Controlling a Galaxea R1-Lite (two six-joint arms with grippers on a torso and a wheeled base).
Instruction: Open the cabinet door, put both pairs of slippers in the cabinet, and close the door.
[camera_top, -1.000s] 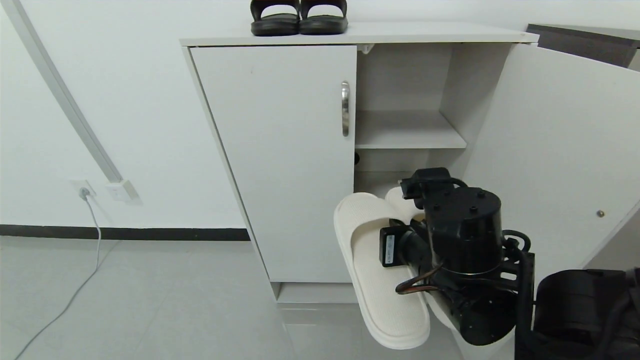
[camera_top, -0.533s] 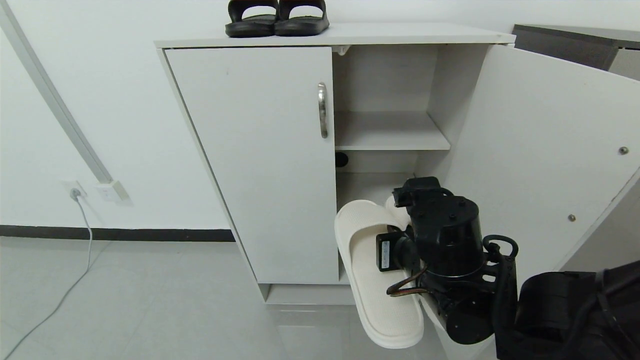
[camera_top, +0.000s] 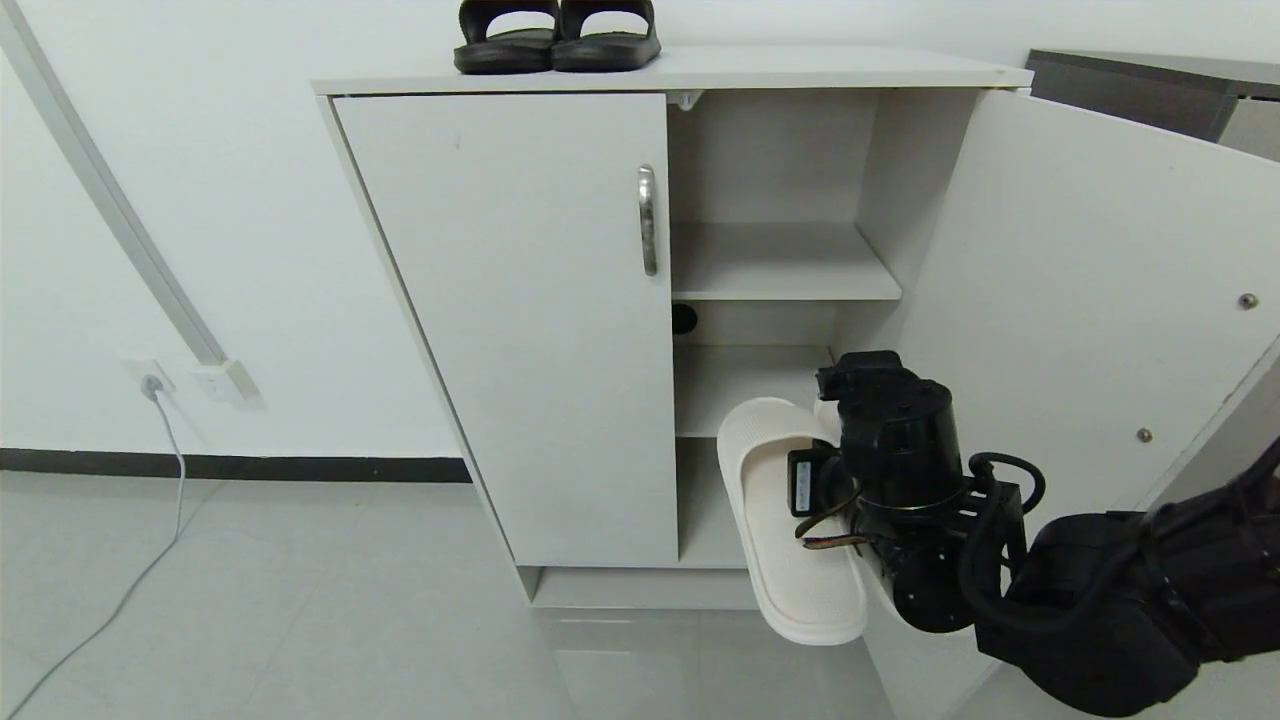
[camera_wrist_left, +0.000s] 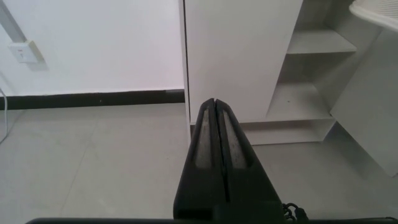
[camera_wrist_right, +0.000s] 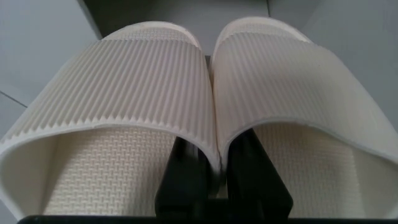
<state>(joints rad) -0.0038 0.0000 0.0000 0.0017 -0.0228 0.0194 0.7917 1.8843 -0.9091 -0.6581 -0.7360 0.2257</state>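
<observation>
**Inspector:** What was the condition of the cabinet?

**Assessor:** The cabinet (camera_top: 800, 68) stood with its right-hand door (camera_top: 1080, 280) swung wide open and its left-hand door (camera_top: 520, 300) shut. I judged the opening step complete.

**Inspector:** Had anything been stored?

**Assessor:** No. Neither pair had reached the upper shelf (camera_top: 780, 262) or the lower shelf (camera_top: 735, 385) on the open side.

**Inspector:** Where were the pairs, then?

**Assessor:** The white slippers (camera_top: 790, 520) hung in the air just in front of the open compartment. Their toe ends were toward the opening and they rested on nothing. The black slippers (camera_top: 557, 35) sat side by side on the cabinet's top, above the shut door, with no gripper near them.

**Inspector:** And the grippers?

**Assessor:** The right gripper (camera_wrist_right: 216, 177) was clamped on the white slippers, with one finger inside each strap, pinching the two adjoining walls together. The left gripper (camera_wrist_left: 214, 134) had its fingers pressed together with nothing between them. It hung over the floor, well apart from the cabinet.

**Inspector:** Your finding on progress?

**Assessor:** By my estimate, about a third was done. One step was finished and the first placement was under way. Four things were left: setting the white pair on a shelf and releasing it, fetching the black pair from the top, storing that pair, and closing the right-hand door.
</observation>
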